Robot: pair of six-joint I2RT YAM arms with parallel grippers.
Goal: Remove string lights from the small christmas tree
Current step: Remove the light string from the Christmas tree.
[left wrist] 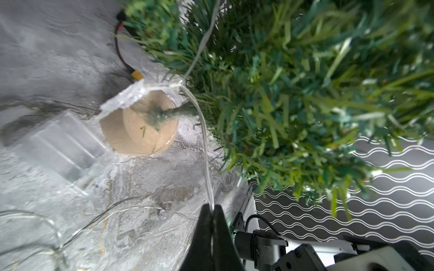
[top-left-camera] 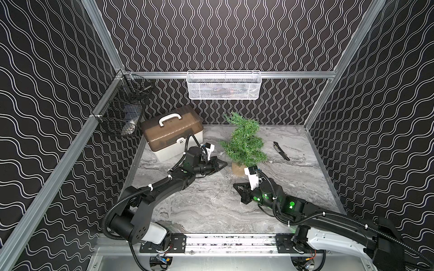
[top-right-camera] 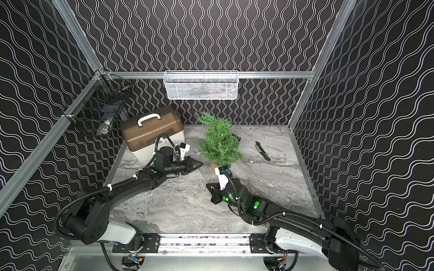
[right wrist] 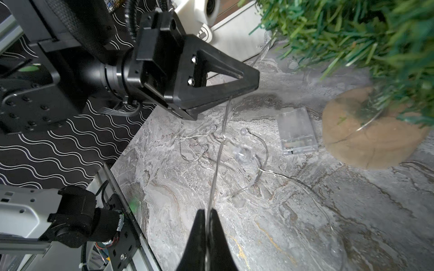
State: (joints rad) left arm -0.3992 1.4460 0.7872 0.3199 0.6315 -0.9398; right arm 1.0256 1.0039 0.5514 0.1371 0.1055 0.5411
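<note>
Looks mostly done: lights (right wrist: 242,153) heaped beside tree (top-left-camera: 244,140) base, one run threading its branches, pinched tight by left gripper (left wrist: 212,207) and right gripper (right wrist: 206,211).

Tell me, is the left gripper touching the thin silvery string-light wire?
Touching: the left wrist view shows the left gripper pinching the string-light wire.

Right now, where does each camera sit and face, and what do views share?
Top view: high over the front rail, looking down on the grey marble table and bushy green small christmas tree; left gripper, right gripper show.
Top view: same head, same aim, same tree.
Left wrist: behind the left gripper, facing the tree's tan burlap base; it pinches thin silvery string lights.
Right wrist: behind the right gripper, facing the left gripper; pinches that strand.
Shared: both wrist views show the clear rectangular battery box.
</note>
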